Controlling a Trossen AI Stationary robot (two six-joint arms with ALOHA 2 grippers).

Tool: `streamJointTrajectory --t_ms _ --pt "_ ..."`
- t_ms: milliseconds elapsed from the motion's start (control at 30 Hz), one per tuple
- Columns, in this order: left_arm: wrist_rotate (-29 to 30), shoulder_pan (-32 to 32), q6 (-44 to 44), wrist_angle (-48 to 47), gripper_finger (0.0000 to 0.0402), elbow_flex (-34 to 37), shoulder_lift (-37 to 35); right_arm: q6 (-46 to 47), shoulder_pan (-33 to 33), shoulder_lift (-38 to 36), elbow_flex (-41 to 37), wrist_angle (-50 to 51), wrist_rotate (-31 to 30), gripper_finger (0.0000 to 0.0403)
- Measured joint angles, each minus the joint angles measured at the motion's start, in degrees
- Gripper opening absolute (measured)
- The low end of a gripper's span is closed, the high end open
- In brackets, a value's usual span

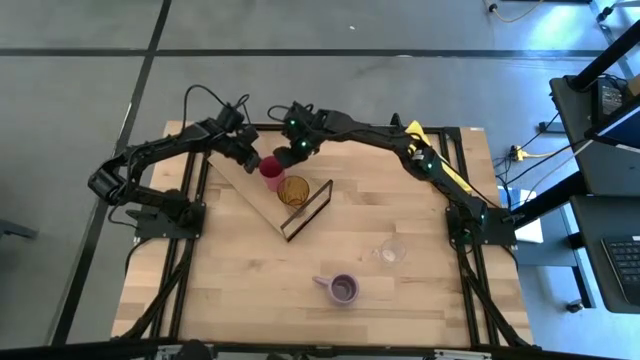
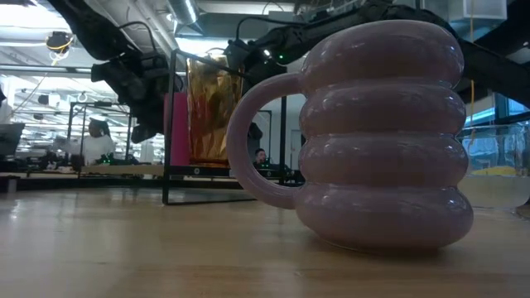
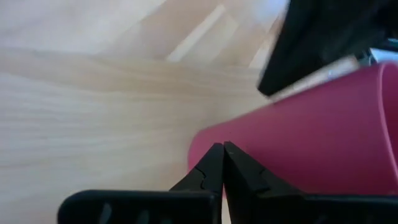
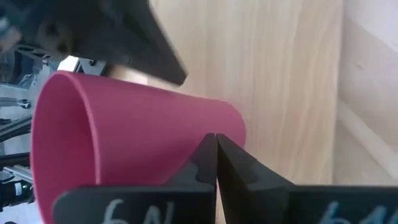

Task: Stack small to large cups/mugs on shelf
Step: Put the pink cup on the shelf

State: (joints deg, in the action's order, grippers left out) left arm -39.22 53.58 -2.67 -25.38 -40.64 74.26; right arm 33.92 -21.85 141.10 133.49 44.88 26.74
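The left gripper (image 1: 252, 160) is pressed together against the red cup (image 1: 271, 167) on the shelf (image 1: 250, 185), and the right gripper (image 1: 288, 155) is likewise closed on the cup's other side. Four vessels are counted: the red cup, one amber tumbler (image 1: 294, 190) touching it, one clear glass (image 1: 391, 251) and one purple mug (image 1: 342, 289) apart on the table (image 1: 230, 280). Whether either gripper actually pinches the cup's rim cannot be told.

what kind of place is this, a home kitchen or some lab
Most likely a robotics lab or workshop, not a kitchen. The wooden table sits in a black metal frame on a bare grey floor, a desk with a keyboard stands beside it, and the low view shows an open hall with ceiling pipes and people at benches.
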Motion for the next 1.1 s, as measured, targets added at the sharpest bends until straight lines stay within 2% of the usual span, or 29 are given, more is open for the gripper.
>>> streamJointTrajectory --t_ms 567,767,1100 --pt "1.08 -2.52 3.1 -5.43 0.0001 0.0 -0.38 -0.66 0.62 -0.02 0.0 0.0 -0.2 0.0003" --pt "1.31 -1.21 3.22 -5.8 0.0011 0.0 -4.6 -1.22 1.58 -0.04 0.0 0.31 -0.16 0.0004" --pt "5.97 0.73 3.73 -9.83 0.0008 0.0 -10.41 -1.22 1.9 -0.07 0.0 0.26 0.25 0.0004"
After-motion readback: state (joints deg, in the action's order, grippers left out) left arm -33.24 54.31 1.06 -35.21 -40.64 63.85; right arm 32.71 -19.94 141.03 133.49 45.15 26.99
